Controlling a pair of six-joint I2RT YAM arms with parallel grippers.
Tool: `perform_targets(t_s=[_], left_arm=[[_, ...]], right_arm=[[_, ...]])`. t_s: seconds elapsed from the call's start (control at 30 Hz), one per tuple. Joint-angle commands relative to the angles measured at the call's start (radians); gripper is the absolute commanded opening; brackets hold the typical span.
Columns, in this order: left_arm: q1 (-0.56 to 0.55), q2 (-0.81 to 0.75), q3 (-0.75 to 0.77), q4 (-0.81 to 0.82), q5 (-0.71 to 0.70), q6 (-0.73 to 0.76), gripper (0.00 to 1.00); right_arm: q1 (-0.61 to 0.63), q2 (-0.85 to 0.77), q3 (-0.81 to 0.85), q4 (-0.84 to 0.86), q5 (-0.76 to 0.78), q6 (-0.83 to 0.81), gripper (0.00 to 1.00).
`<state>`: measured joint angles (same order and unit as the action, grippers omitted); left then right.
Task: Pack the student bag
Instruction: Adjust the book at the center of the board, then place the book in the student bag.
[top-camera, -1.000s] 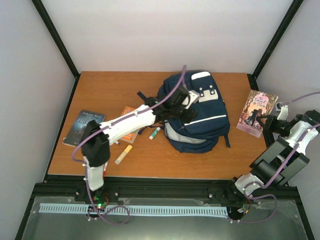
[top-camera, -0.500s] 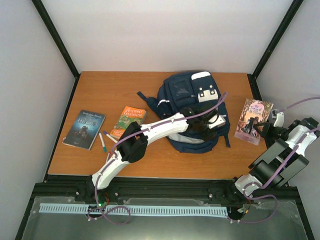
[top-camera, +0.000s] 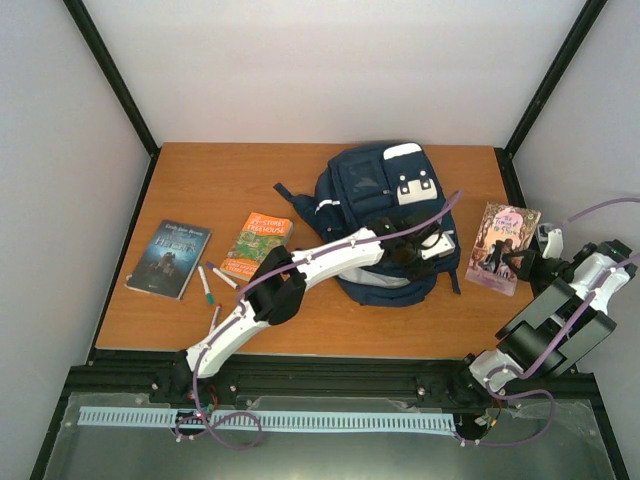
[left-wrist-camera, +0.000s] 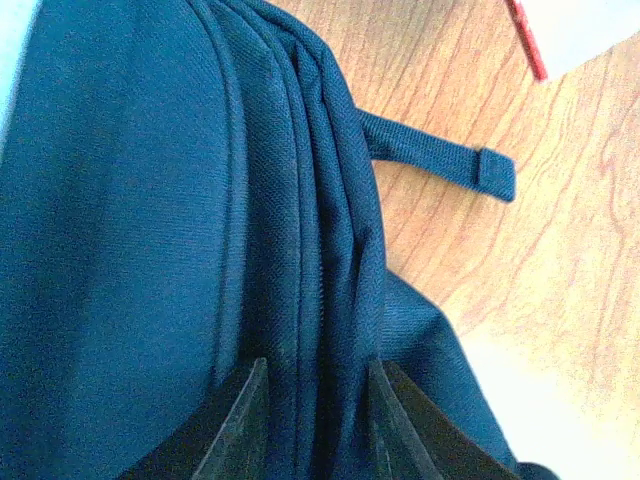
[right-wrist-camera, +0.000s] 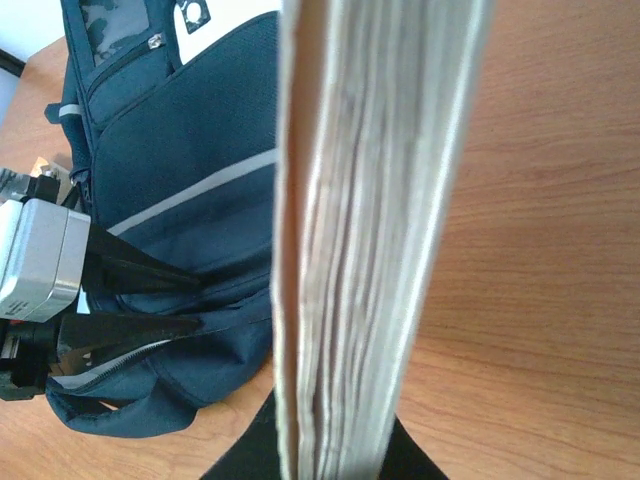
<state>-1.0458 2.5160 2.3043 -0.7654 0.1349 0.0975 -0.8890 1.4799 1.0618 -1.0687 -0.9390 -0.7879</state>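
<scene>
The student bag (top-camera: 370, 185) lies flat at the table's middle back, navy with white stripes. My left gripper (top-camera: 412, 250) reaches over to the bag's lower right edge. In the left wrist view its fingers (left-wrist-camera: 240, 420) stand on both sides of a raised fold along the zip seam (left-wrist-camera: 315, 300), closing on that fabric. My right gripper (top-camera: 522, 258) is shut on a pink-covered book (top-camera: 503, 232), held tilted just right of the bag. In the right wrist view the book's page edges (right-wrist-camera: 370, 250) stand upright and the bag (right-wrist-camera: 190, 150) lies beyond on the left.
A dark blue book (top-camera: 170, 258) and an orange book (top-camera: 257, 243) lie on the table's left side. Beside them are loose pens (top-camera: 204, 284). A bag strap (left-wrist-camera: 440, 160) trails onto the wood. Black frame posts stand at the table's edges.
My left arm has swung from the bag's middle to its lower right edge, and its jaws have closed in on the fold. The right gripper has brought the book slightly leftward.
</scene>
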Motion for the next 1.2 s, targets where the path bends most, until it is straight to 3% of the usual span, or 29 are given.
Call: perform_targets(t_s=[0.0, 0.13, 0.17, 0.23, 0.27, 0.43, 0.57, 0.73, 1.0, 1.17], left_arm=[[-0.026, -0.012, 0.008, 0.015, 0.026, 0.028, 0.24], [-0.038, -0.021, -0.018, 0.014, 0.005, 0.034, 0.14], [-0.039, -0.026, -0.031, 0.021, -0.001, 0.03, 0.18], [-0.039, -0.02, -0.03, 0.026, -0.042, 0.011, 0.39], [-0.039, -0.014, -0.024, 0.022, -0.073, 0.004, 0.44], [-0.039, 0.043, 0.036, -0.005, -0.163, 0.011, 0.45], [-0.039, 0.059, 0.072, -0.013, -0.228, 0.004, 0.22], [-0.039, -0.059, 0.008, 0.053, -0.276, 0.002, 0.01], [-0.028, -0.218, -0.004, 0.106, -0.403, 0.063, 0.01], [0.0, -0.254, 0.008, 0.102, -0.494, 0.083, 0.01]], right_arm=[[-0.008, -0.026, -0.02, -0.006, -0.012, -0.028, 0.03], [-0.008, -0.025, -0.014, -0.017, -0.017, -0.034, 0.03], [-0.008, -0.027, -0.015, -0.017, -0.017, -0.034, 0.03], [-0.008, -0.031, -0.018, -0.018, -0.017, -0.037, 0.03], [-0.008, -0.032, -0.018, -0.02, -0.017, -0.038, 0.03], [-0.009, -0.035, -0.028, -0.028, -0.02, -0.042, 0.03], [-0.008, -0.038, -0.024, -0.039, -0.024, -0.036, 0.03], [-0.008, -0.034, 0.006, -0.063, -0.022, -0.007, 0.03], [0.003, -0.047, 0.076, -0.12, -0.055, 0.059, 0.03], [0.081, -0.059, 0.079, -0.157, -0.095, 0.099, 0.03]])
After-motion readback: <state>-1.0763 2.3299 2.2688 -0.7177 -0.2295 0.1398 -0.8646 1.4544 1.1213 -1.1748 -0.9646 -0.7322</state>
